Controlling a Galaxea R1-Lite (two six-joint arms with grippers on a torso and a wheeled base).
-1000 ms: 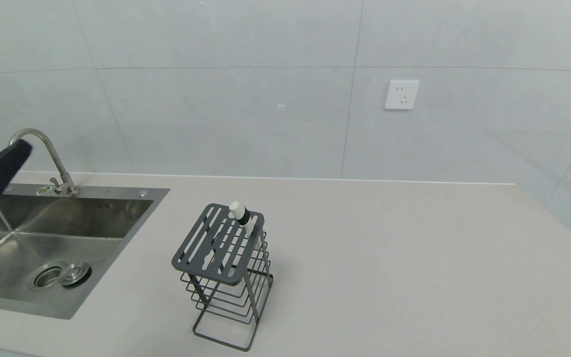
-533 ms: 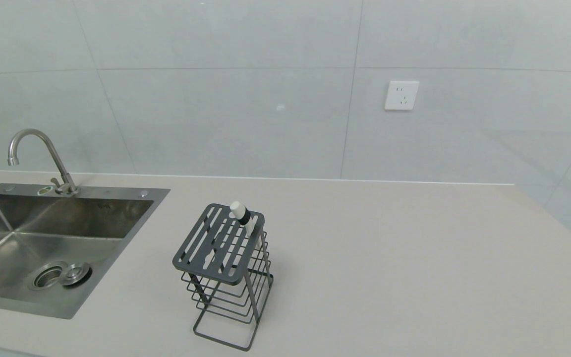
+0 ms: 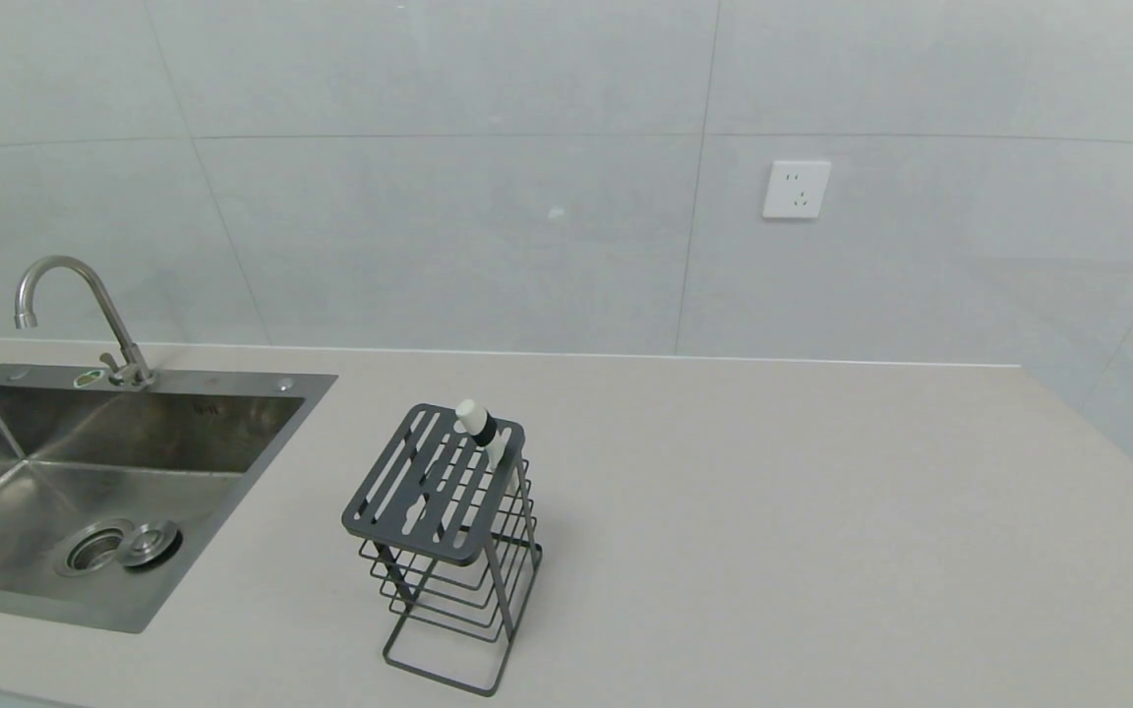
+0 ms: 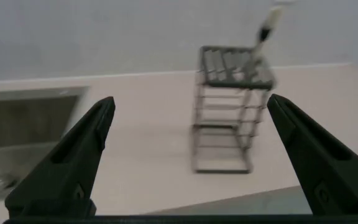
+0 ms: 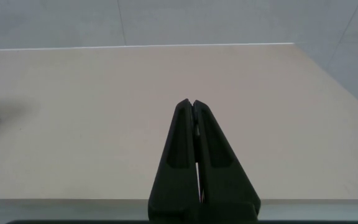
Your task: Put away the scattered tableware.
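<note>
The counter (image 3: 822, 511) looks the same as it did a second ago. So does the sink (image 3: 153, 433) let into it at nine o'clock of the rack, with the faucet (image 3: 85, 305) behind the basin.

The change is in the left arm. A second ago its dark fingers stood at the head view's nine o'clock edge, over the sink. Half a second ago they had left that view, and they are out of it now.

The wire rack (image 3: 439, 531) has not shifted, and it stands upright at about seven o'clock of the counter's middle. The utensil (image 3: 476, 421), of which only a white handle with a black band shows, is in a slot at the one o'clock corner of the rack's top plate. It leans a little and is in the same place as before.

In its own wrist view the left gripper (image 4: 188, 162) is spread wide with nothing between its fingers, and it faces the rack from well back. The right gripper (image 5: 194, 155) is held level before the counter's near edge, facing bare counter, with its fingers pressed together, holding nothing.

I read this as a retreat after a release. The piece is stowed and the arm has let go and drawn clear without disturbing it. Since the only tableware I can find is already in the rack, the task seems at or near its end (unless more lies outside these views).
</note>
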